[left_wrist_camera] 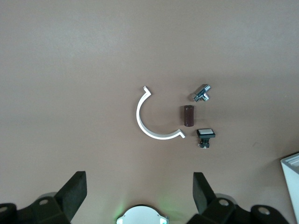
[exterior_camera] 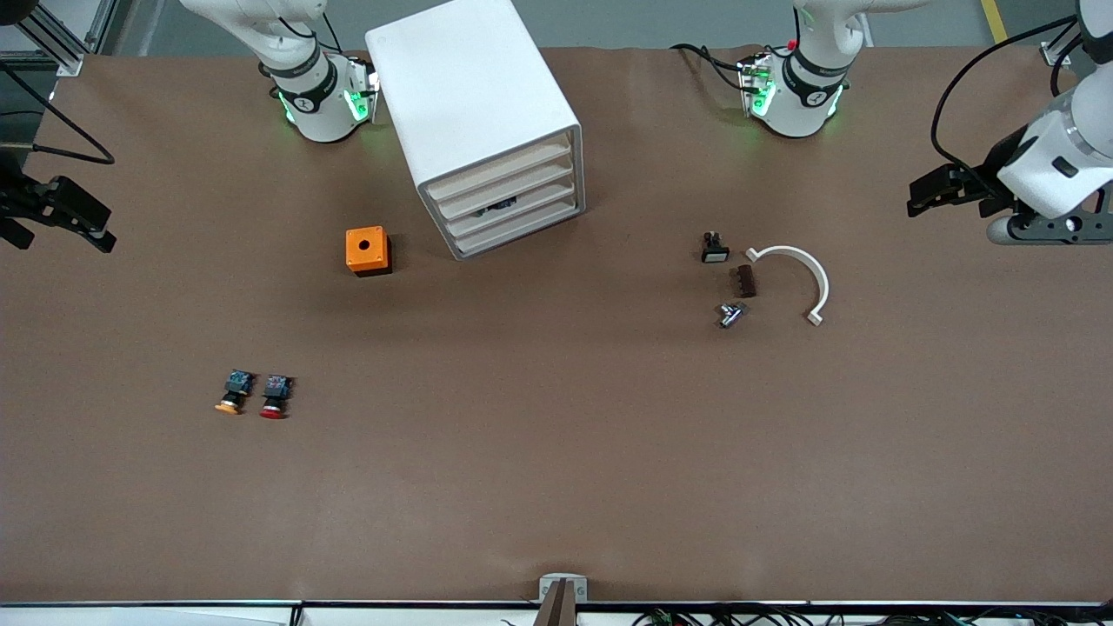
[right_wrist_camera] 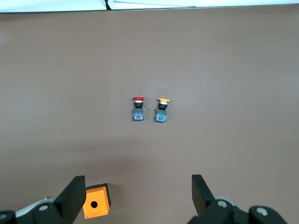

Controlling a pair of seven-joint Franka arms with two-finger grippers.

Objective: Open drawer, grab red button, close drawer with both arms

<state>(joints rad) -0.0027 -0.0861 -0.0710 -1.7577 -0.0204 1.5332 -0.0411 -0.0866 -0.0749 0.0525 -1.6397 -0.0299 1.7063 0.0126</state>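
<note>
The white cabinet (exterior_camera: 469,96) stands between the two arm bases with its four drawers all pushed in. The drawer (exterior_camera: 506,188) is the second from the top. The button (exterior_camera: 274,396) with the red cap lies on the table toward the right arm's end, beside an orange-capped twin (exterior_camera: 233,393). The right wrist view shows the button (right_wrist_camera: 138,108) and its twin (right_wrist_camera: 162,109) below. My right gripper (exterior_camera: 106,230) (right_wrist_camera: 138,189) hangs open and empty over the right arm's end of the table. My left gripper (exterior_camera: 915,198) (left_wrist_camera: 138,186) hangs open and empty over the left arm's end.
An orange cube with a round hole (exterior_camera: 368,250) sits beside the cabinet. Toward the left arm's end lie a white curved piece (exterior_camera: 804,269), a brown block (exterior_camera: 743,281), a small white-topped switch (exterior_camera: 714,248) and a metal part (exterior_camera: 730,314).
</note>
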